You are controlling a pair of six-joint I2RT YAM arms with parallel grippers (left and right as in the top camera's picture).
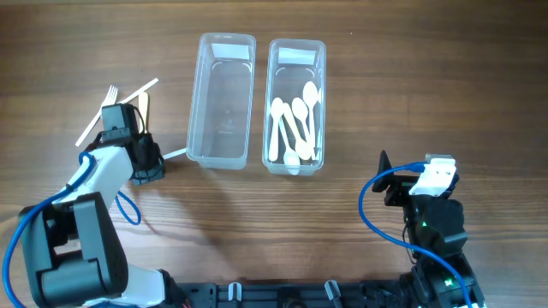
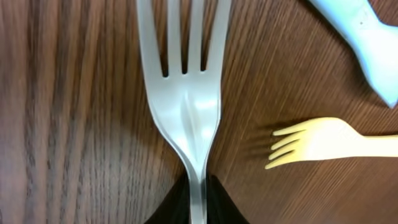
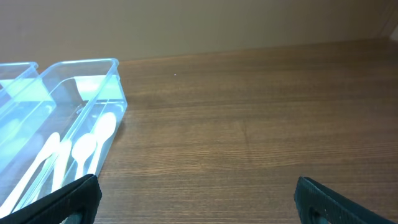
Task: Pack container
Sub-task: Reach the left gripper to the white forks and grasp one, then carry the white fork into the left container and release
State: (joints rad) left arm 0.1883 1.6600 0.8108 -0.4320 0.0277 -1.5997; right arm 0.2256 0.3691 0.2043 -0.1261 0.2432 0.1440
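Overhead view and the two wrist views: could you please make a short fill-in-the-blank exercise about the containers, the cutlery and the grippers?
1. The right container holds only white ____.
2. The left container is ____.
3. The left gripper grips the white fork by its ____.
4. The right gripper is ____ and holds nothing.

Missing words: spoons; empty; handle; open.

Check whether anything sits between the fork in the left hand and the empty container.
Nothing visible does. The left hand grips the white fork beside the empty container, with only bare table between them. The yellow fork lies off to the side.
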